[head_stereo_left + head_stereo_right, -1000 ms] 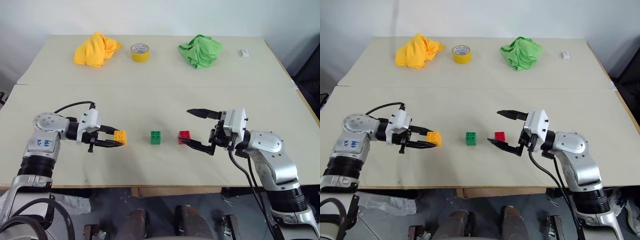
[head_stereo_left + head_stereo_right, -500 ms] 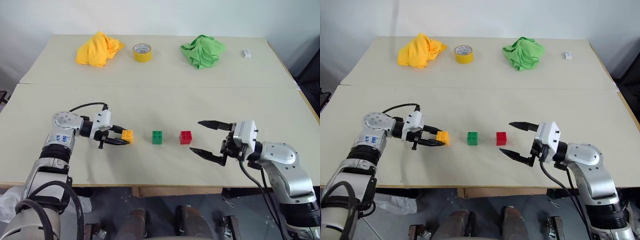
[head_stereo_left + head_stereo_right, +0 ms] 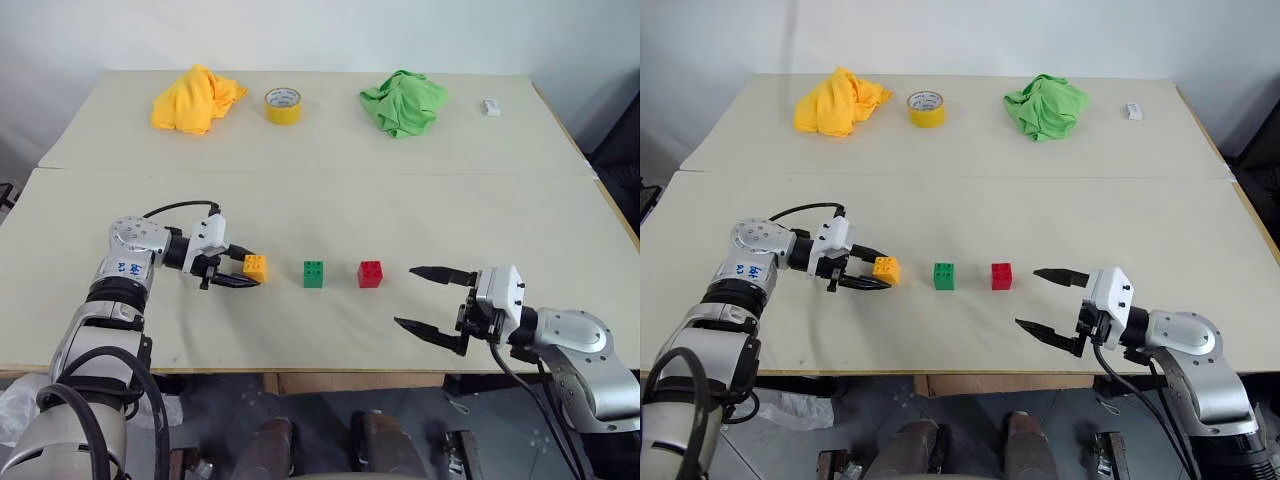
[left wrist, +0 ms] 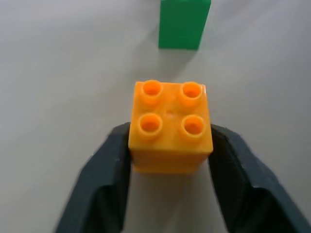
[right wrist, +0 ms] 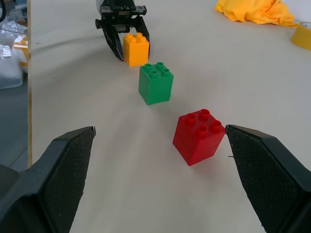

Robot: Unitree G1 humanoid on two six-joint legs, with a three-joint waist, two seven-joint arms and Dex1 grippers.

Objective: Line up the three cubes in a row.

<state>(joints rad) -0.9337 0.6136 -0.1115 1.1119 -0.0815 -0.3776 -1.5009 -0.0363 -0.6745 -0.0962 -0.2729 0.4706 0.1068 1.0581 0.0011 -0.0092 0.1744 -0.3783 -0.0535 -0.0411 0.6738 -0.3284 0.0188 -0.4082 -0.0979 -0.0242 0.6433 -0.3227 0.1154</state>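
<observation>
Flanking the orange cube (image 4: 170, 128), left gripper (image 3: 240, 274) perhaps touching; right gripper (image 3: 433, 298) wide.

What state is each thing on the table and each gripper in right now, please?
Orange brick: studs up on the table, at the left gripper.
Green brick: studs up, free.
Red brick: studs up, free.
Right gripper: jaws open, empty.
Yellow cloth: crumpled.
Green cloth: crumpled.
Tape roll: lying flat.

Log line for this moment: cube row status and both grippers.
row: orange-yellow cube, green cube, red cube on table | left gripper: around orange-yellow cube | right gripper: open, clear of red cube
</observation>
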